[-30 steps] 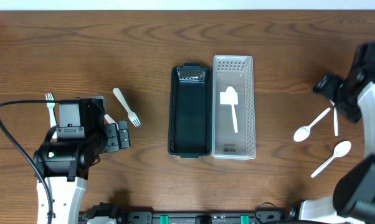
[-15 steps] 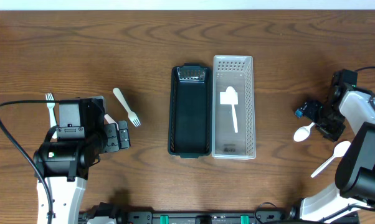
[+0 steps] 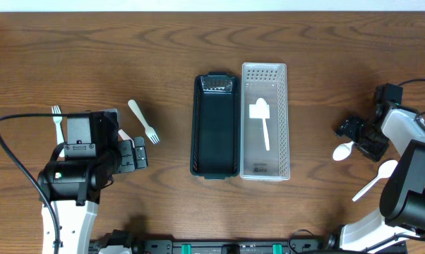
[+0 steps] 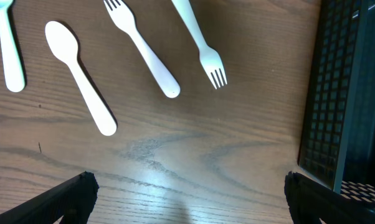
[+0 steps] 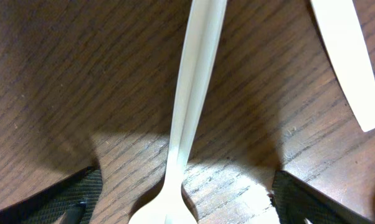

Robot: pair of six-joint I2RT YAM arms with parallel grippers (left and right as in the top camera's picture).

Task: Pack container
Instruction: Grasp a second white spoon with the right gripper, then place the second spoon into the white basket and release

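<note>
A black container (image 3: 216, 166) and a clear slotted container (image 3: 284, 120) stand side by side mid-table; a white utensil (image 3: 262, 120) lies in the clear one. My right gripper (image 3: 353, 136) is open and low over a white spoon (image 3: 342, 150). In the right wrist view its fingers (image 5: 187, 202) straddle the spoon's handle (image 5: 197, 81). My left gripper (image 3: 133, 154) is open and empty above bare wood (image 4: 187, 199). Near it lie a white fork (image 3: 143, 121) and another fork (image 3: 57, 121). The left wrist view shows a spoon (image 4: 81, 81) and two forks (image 4: 144, 50) (image 4: 200, 43).
A second white spoon (image 3: 376, 178) lies at the front right. A flat white handle (image 5: 346, 62) lies just right of the spoon in the right wrist view. The black container's ribbed wall (image 4: 349, 93) shows at the right of the left wrist view.
My right arm has come in from the right edge and moved down over the white spoon. The left arm and the containers have not moved.
</note>
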